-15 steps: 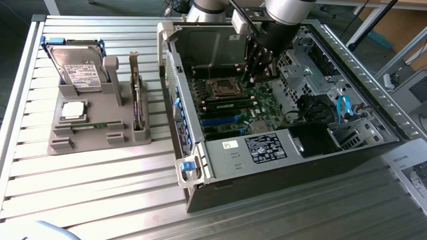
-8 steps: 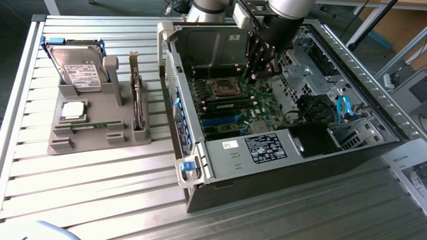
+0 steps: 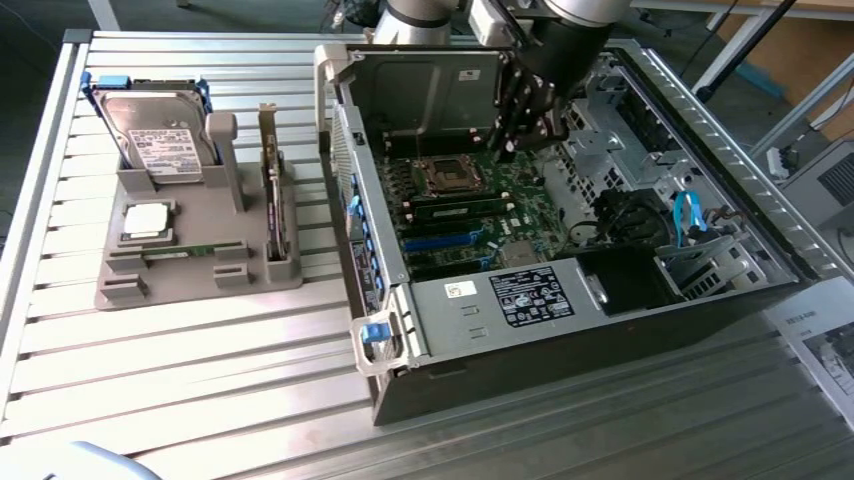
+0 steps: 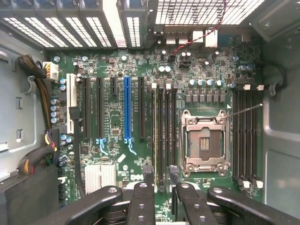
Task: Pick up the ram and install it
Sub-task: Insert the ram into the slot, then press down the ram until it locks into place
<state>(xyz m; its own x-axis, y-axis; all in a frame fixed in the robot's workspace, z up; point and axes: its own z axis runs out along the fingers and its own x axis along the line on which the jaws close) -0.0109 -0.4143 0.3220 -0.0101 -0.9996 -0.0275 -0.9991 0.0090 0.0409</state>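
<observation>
- Exterior view: On a slatted metal table (image 3: 200,380), the arm's gripper (image 3: 511,148) hangs inside an open computer case (image 3: 441,310), at the upper centre of the frame, above the motherboard (image 3: 467,230) and just beside the processor socket (image 3: 447,178).
- The ram (image 3: 180,252) lies well apart from it, at the left of the frame. It is a long, thin green stick with pale markings, set on its long edge low in a gray holder (image 3: 174,285).
- The same holder carries an upright hard drive (image 3: 158,140) at its back, a square silver processor (image 3: 147,220) just above the ram in the frame, and a tall dark expansion card (image 3: 275,200) to the exterior view's right of it.
- Wrist view: The gripper (image 4: 160,183) shows at the bottom edge, its black fingertips (image 4: 146,180) spread apart with bare board visible between them and nothing pinched.
- Above them in the frame run the black memory slots (image 4: 166,136), with the empty processor socket (image 4: 205,140) at centre right and a blue slot (image 4: 126,108) left of centre.
</observation>
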